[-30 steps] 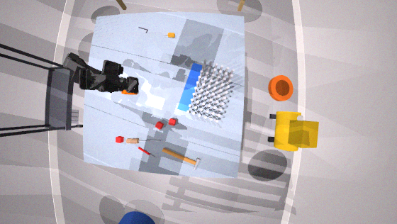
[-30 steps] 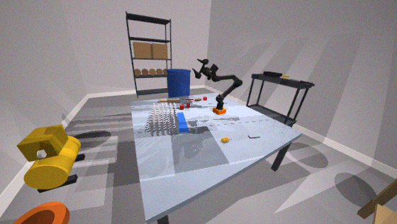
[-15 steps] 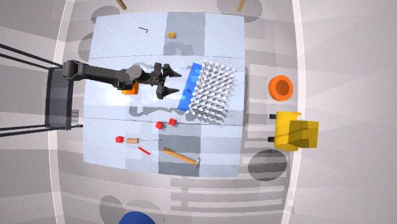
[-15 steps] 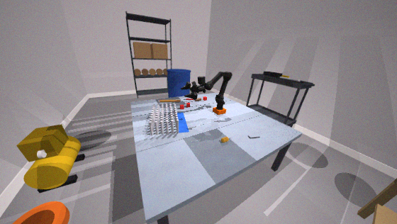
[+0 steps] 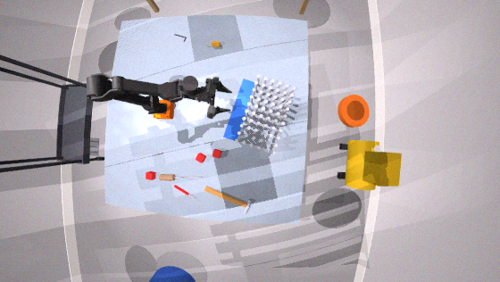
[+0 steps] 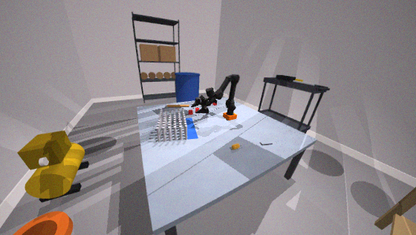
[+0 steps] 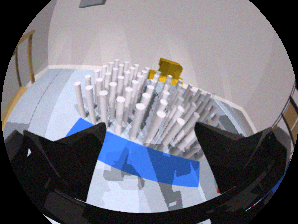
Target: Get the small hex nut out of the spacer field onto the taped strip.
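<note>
White standing spacers (image 5: 261, 99) (image 6: 172, 124) (image 7: 121, 112) form a dense upright field. The blue taped strip (image 5: 233, 127) (image 6: 192, 131) (image 7: 120, 151) lies along its near side. The hex nut cannot be made out. My gripper (image 5: 230, 101) (image 7: 151, 127) is open and empty, above the table just short of the strip, its fingers pointing toward the spacers. A wooden-handled tool (image 5: 167, 177) with a long thin shaft, a small red-handled tool (image 5: 181, 190) and a hammer (image 5: 225, 196) lie on the table. A dark L-shaped key (image 5: 184, 37) (image 6: 266, 143) lies on the opposite side.
Red cubes (image 5: 201, 157) (image 5: 217, 153) lie between the strip and the tools; another red cube (image 5: 151, 176) sits beside the wooden handle. A small yellow-orange object (image 5: 216, 44) (image 6: 235, 146) lies near the L-shaped key. The arm's orange base (image 6: 229, 116) stands on the table.
</note>
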